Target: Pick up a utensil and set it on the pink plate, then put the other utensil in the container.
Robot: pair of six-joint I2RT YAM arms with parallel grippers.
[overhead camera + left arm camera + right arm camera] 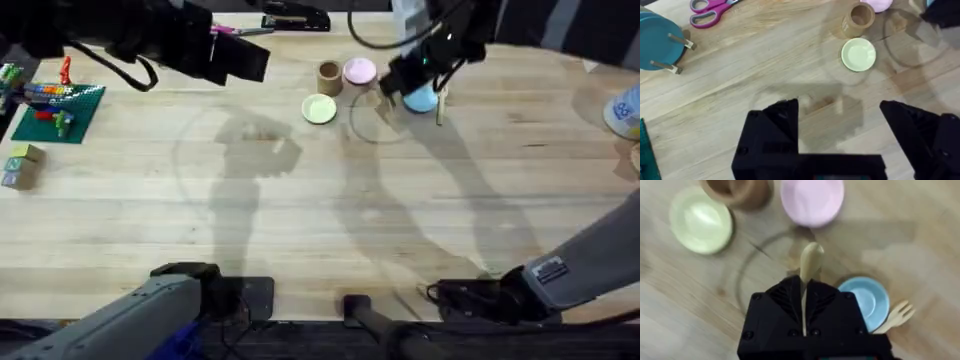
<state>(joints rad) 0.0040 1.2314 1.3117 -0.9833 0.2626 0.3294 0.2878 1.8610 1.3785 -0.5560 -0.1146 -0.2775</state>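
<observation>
One wooden spoon [811, 262] clamped by its handle between the closed fingers of the right end effector [804, 311], bowl pointing forward and lifted off the bench [300, 220]. Held just short of the pink plate [812, 200], probably so the bowl can travel on over the plate before release. One wooden fork [896, 315] lying flat on the bench, beside and partly against the light blue plate [867, 297], untouched, likely left for the second step. One brown cylindrical container [737, 192] standing upright next to the pink plate, mouth open upward, ready to take the fork later. One pale yellow-green plate [700, 220] near the container, bare. Three small plates in all, grouped close together with the container at the far middle of the bench, all within the right arm's reach. Left end effector [840, 125] hovering well apart from the group, fingers spread wide and holding nothing, seemingly parked clear of the working arm. Elsewhere: one pair of pink-handled scissors [710, 11] and one teal round object [652, 40] near the bench's far left side.
</observation>
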